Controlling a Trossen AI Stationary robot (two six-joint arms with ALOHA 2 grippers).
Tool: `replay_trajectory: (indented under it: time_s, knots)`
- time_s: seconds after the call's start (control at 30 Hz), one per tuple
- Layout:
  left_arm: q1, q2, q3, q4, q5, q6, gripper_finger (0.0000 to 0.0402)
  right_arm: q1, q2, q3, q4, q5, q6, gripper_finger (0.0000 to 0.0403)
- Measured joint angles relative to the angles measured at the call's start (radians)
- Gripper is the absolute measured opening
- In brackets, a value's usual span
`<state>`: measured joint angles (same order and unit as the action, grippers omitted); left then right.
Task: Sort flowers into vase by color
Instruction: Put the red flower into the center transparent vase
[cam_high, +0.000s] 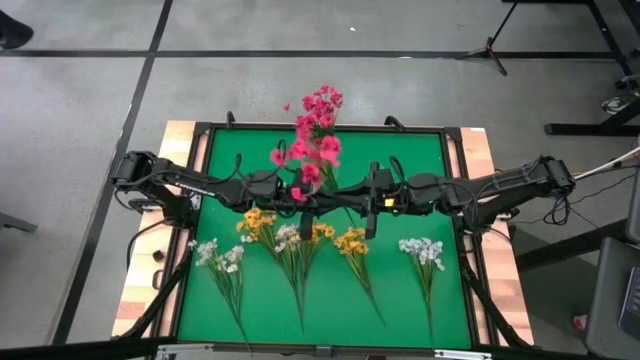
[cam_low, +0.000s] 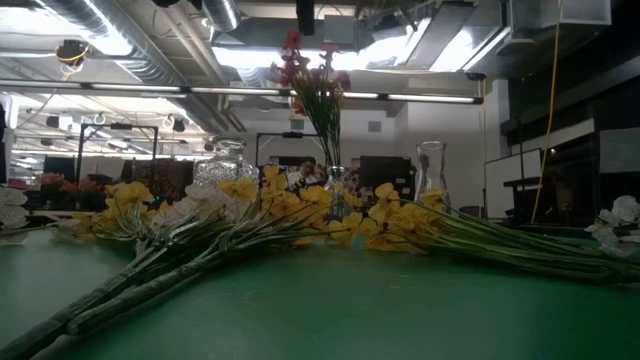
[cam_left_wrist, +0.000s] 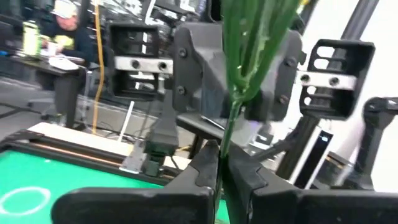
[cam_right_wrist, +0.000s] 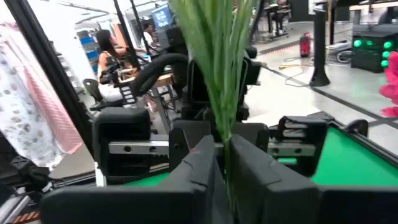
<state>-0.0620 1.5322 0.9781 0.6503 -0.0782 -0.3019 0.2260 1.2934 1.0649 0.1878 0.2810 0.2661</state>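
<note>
A pink sprig (cam_high: 315, 140) stood upright above the bench's middle, its thin green stem (cam_left_wrist: 233, 118) between the fingers of both tools: the left tool (cam_left_wrist: 219, 163) was pressed together on it, the right tool (cam_right_wrist: 224, 155) was opening around it. It looked light, springy and slippery, best held low on the stem. The high and low views showed yellow (cam_high: 352, 241) and white sprigs (cam_high: 421, 250) lying near the front edge.

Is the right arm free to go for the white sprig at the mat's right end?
Probably not yet: the right gripper sits mid-table around the pink sprig's stem, which the left gripper clamps. The white sprig itself lies unobstructed.
</note>
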Motion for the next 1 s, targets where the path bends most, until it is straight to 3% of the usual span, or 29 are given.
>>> replay_trajectory:
  time_s: [0.4,0.53,0.87,1.0]
  knots:
    - [-0.014,0.000,0.000,0.012,-0.216,0.000,0.0002,0.002,-0.022,-0.001,-0.030,0.098,-0.036,0.0142]
    - [-0.010,-0.001,0.000,0.011,-0.323,-0.002,0.0001,0.005,-0.054,-0.001,-0.062,0.099,-0.038,0.0152]
    - [-0.025,0.016,0.000,-0.006,-0.743,0.148,0.0000,0.005,-0.178,-0.001,-0.147,0.139,-0.038,0.0154]
    - [-0.036,0.058,0.000,0.031,-0.784,0.248,0.0000,0.004,-0.229,-0.001,-0.179,0.155,-0.037,0.0154]
